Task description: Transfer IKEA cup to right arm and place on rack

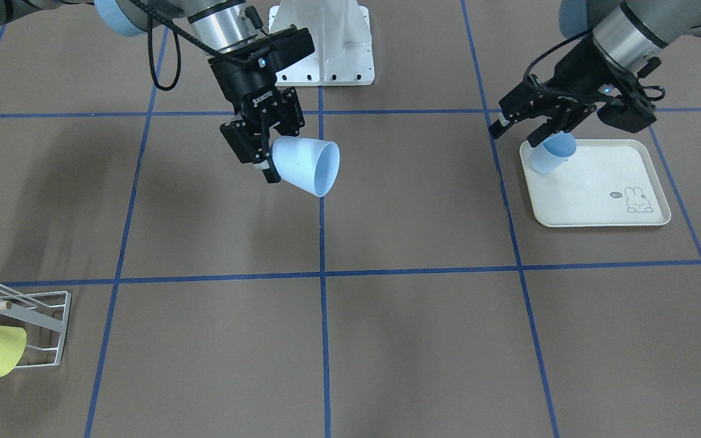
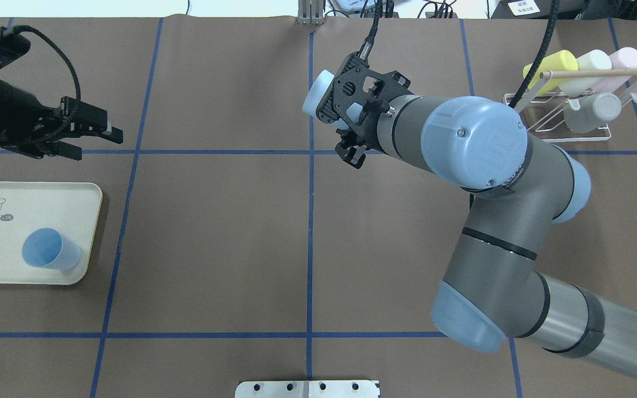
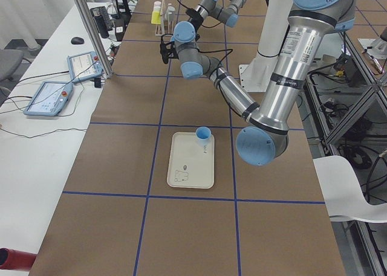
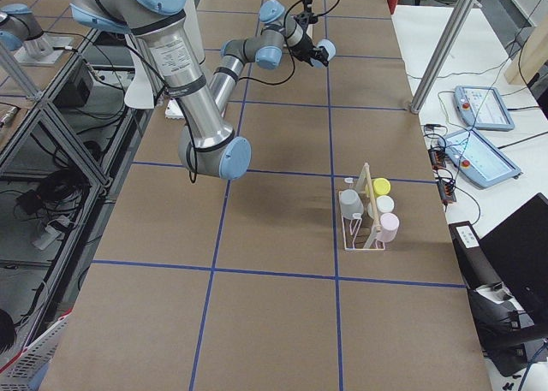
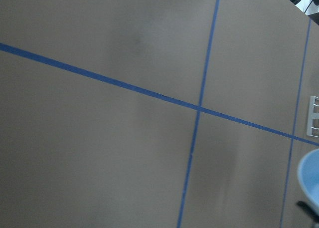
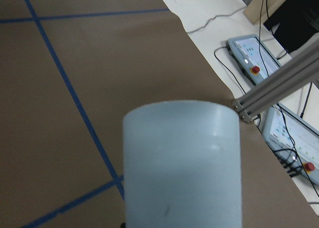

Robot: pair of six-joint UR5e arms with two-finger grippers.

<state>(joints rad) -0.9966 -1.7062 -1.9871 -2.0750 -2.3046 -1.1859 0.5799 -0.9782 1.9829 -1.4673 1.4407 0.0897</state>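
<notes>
The right claw (image 1: 267,162) gripped the blue cup (image 1: 305,165) sideways, mouth facing left, the rack (image 2: 570,119) standing well off to its right.

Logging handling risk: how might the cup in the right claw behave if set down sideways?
The pale blue cup looks like stiff, light plastic. Held sideways by the right claw, its tapered round wall would probably roll in an arc.

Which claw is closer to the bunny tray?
Left. The left claw hangs open by a corner of the bunny tray. The right claw is far off, around mid-table, gripping a pale blue cup.
</notes>
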